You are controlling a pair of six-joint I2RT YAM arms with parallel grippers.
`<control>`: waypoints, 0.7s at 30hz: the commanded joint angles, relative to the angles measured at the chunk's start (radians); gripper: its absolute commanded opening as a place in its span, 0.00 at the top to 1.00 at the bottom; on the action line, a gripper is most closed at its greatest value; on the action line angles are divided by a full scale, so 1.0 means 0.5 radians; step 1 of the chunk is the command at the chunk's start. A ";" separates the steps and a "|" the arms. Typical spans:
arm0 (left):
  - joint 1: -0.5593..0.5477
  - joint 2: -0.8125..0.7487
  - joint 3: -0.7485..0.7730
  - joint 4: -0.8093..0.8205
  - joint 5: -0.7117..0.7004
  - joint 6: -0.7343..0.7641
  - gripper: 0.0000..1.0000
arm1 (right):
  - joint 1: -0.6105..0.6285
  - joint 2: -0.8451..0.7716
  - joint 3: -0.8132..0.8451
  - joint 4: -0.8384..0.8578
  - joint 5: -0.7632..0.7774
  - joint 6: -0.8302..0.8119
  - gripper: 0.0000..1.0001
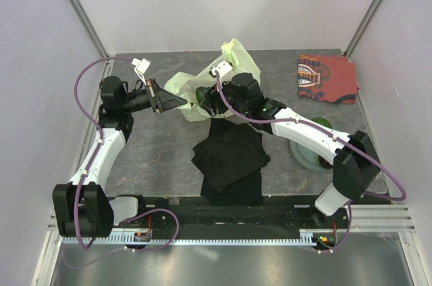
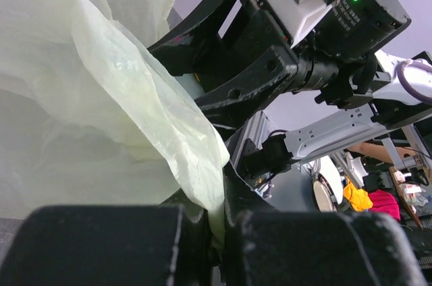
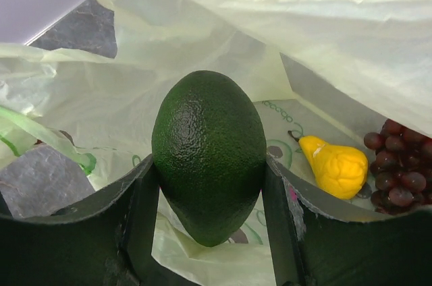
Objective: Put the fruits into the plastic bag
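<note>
The pale yellow-green plastic bag (image 1: 233, 56) lies open at the middle back of the table. My left gripper (image 1: 181, 102) is shut on the bag's rim (image 2: 202, 151), which is pinched between the fingers (image 2: 270, 245). My right gripper (image 1: 204, 99) sits in the bag's mouth, shut on a dark green avocado-like fruit (image 3: 209, 151) held upright between both fingers (image 3: 138, 212). Inside the bag (image 3: 351, 43), to the right of the held fruit, lie a yellow fruit (image 3: 335, 166) and a dark red grape bunch (image 3: 399, 170). The right gripper (image 2: 250, 77) also shows in the left wrist view, beside the bag (image 2: 88, 117).
A folded black cloth (image 1: 229, 159) lies in front of the bag. At the back right lies a red-orange patterned cloth (image 1: 327, 78). A round grey-green plate (image 1: 307, 154) sits at the right, partly under the right arm. Walls enclose the table.
</note>
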 commanded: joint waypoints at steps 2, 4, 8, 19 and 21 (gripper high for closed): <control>0.003 0.011 0.058 0.019 -0.019 0.088 0.98 | 0.028 -0.005 0.021 -0.003 0.149 -0.056 0.91; 0.000 0.011 0.058 0.019 -0.019 0.088 0.98 | 0.028 0.023 0.063 -0.049 0.208 -0.044 0.91; 0.000 0.011 0.058 0.016 -0.019 0.088 0.98 | 0.028 0.142 0.235 -0.196 0.312 -0.001 0.91; 0.003 0.014 0.058 0.016 -0.013 0.085 0.99 | 0.025 0.679 0.922 -0.616 0.450 0.060 0.90; 0.000 0.011 0.058 0.016 -0.016 0.085 0.98 | 0.025 0.737 0.969 -0.690 0.472 0.082 0.90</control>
